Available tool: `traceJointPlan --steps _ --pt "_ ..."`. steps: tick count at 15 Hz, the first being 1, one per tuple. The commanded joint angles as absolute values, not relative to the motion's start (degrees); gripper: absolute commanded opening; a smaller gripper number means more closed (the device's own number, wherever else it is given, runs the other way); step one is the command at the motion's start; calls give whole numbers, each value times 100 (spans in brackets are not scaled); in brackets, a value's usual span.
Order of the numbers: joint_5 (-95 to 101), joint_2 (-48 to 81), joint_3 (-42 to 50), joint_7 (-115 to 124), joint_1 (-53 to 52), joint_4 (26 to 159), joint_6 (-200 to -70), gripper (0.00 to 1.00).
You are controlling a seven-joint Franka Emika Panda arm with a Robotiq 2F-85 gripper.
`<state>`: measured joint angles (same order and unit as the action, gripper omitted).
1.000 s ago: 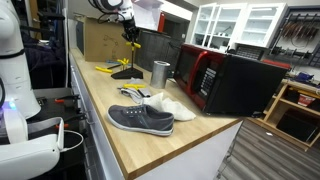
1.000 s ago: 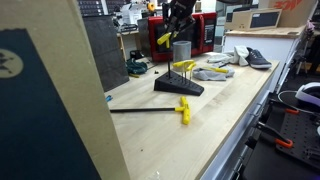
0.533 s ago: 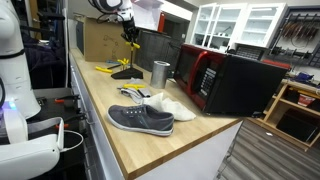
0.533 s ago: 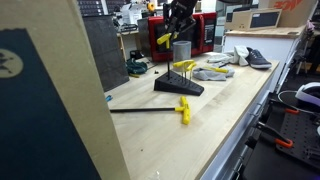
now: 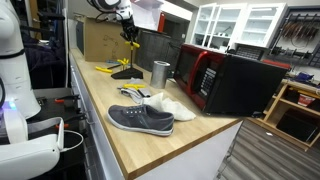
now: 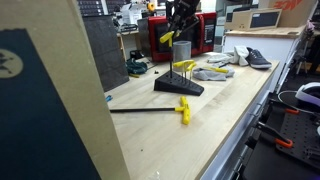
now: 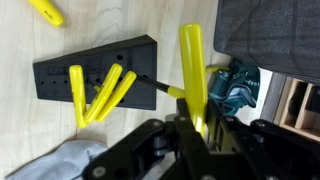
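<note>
My gripper point(image 7: 194, 128) is shut on a yellow-handled tool point(image 7: 192, 70), its handle sticking out past the fingertips. In both exterior views the gripper point(image 5: 131, 36) point(image 6: 172, 32) hangs above the black tool holder point(image 5: 126, 74) point(image 6: 178, 86). Below, in the wrist view, the black holder block point(image 7: 96, 66) lies on the wooden bench with yellow-handled tools point(image 7: 100, 92) standing in it. A loose yellow tool point(image 7: 46, 10) lies at the top left.
A metal cup point(image 5: 160, 73) stands past the holder. A grey shoe point(image 5: 140, 119) and white cloth point(image 5: 172, 107) lie nearer the bench front. A red-and-black microwave point(image 5: 225, 80) sits on the right. A yellow-handled tool point(image 6: 184, 110) with a black shaft lies on the bench. A teal object point(image 7: 235, 85) lies beside the holder.
The gripper with the yellow tool is still above the holder; nothing has visibly changed.
</note>
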<state>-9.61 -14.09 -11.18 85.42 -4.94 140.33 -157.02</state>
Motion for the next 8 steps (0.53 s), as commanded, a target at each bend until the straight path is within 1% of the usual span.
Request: traceJointPlan --steps 1,8 --pt "-848 -1603 -1145 8490 -422 14156 -15846 6" --pt "-714 -1558 -1128 8410 -312 14184 -15907 6"
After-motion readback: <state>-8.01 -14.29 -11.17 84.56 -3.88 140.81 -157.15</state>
